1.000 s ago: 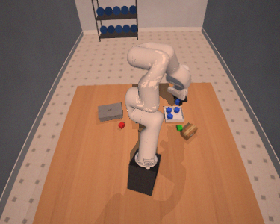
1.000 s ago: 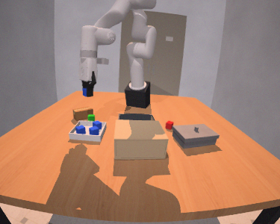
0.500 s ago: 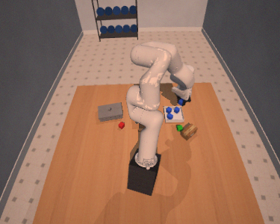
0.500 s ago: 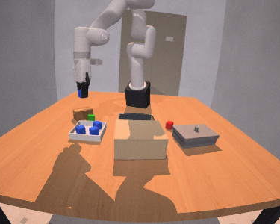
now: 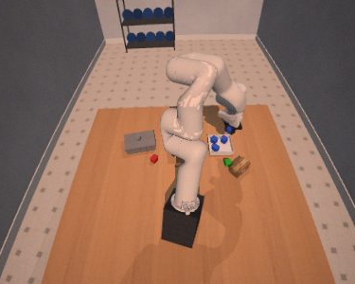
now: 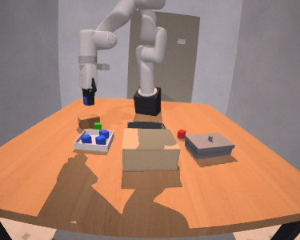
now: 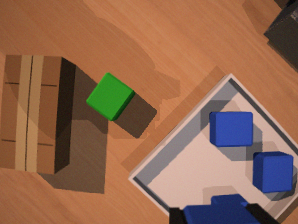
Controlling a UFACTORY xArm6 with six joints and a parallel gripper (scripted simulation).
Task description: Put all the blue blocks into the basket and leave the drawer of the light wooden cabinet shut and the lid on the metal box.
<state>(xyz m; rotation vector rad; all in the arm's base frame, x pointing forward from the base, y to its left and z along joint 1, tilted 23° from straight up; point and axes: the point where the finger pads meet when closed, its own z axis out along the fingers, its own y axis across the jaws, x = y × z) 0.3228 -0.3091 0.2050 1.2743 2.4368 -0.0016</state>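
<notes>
- Wrist view: pincer (image 7: 218, 215) closed on a blue block (image 7: 217, 212), seen at the bottom edge of the frame. The white basket (image 7: 165, 145) lies directly under and ahead of it, set diagonally to the frame.
- Deciding relation: the carried block hangs above the basket's near corner area, not its middle. Judgement: a small shift toward the basket's centre is needed before release, or the block may sit on the rim.
- Basket contents: exterior view shows three blue blocks (image 6: 95, 138) inside; wrist view shows only two in full, (image 7: 230, 128) and (image 7: 272, 171).
- Free floor in the basket lies toward its green-cube side.
- Green cube (image 7: 110, 96) sits on the table just outside the basket, between it and a small wooden crate (image 7: 30, 114). It must stay out.
- Exterior view only: carried block is well above the basket, so a descent remains.
- Exterior view also shows the cabinet (image 6: 150, 150) with drawer (image 6: 146, 125) open behind it, and the lid on the metal box (image 6: 210, 145), both to the right of the basket. Drawer closure remains outstanding.
</notes>
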